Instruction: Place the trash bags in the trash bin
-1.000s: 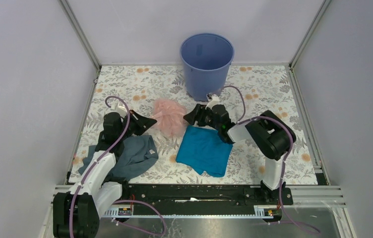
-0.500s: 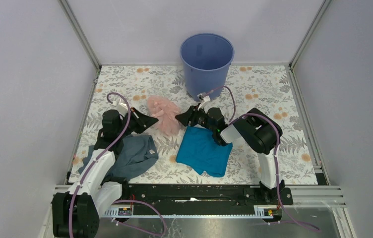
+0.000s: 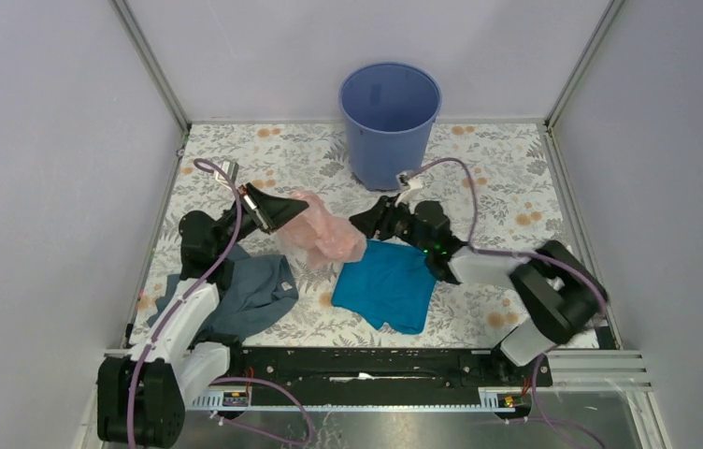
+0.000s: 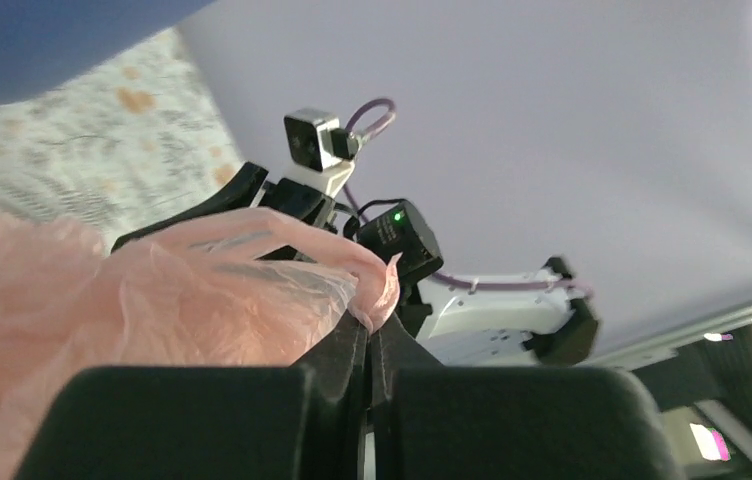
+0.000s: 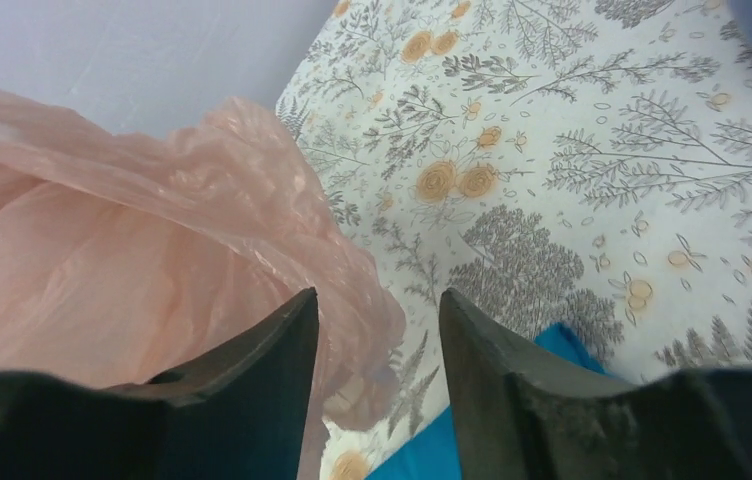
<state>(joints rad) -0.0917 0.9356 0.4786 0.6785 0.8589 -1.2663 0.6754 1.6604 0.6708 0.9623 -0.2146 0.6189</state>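
A crumpled pink plastic trash bag (image 3: 327,236) hangs over mid-table by one edge. My left gripper (image 3: 284,212) is shut on that edge; in the left wrist view its closed fingertips (image 4: 370,326) pinch a fold of the bag (image 4: 152,300). My right gripper (image 3: 363,223) is open just right of the bag. In the right wrist view its spread fingers (image 5: 377,305) straddle the bag's edge (image 5: 132,250) without touching it. The round blue trash bin (image 3: 390,117) stands upright at the back, behind the right gripper.
A teal cloth (image 3: 385,285) lies flat under the right arm and also shows in the right wrist view (image 5: 557,345). A grey-blue cloth (image 3: 254,295) lies beside the left arm. Grey walls close the floral mat (image 3: 497,168) on three sides.
My left gripper has risen, pulling the pink bag up and stretching it toward the right gripper. The right gripper drew back a little to the right as its arm swung outward.
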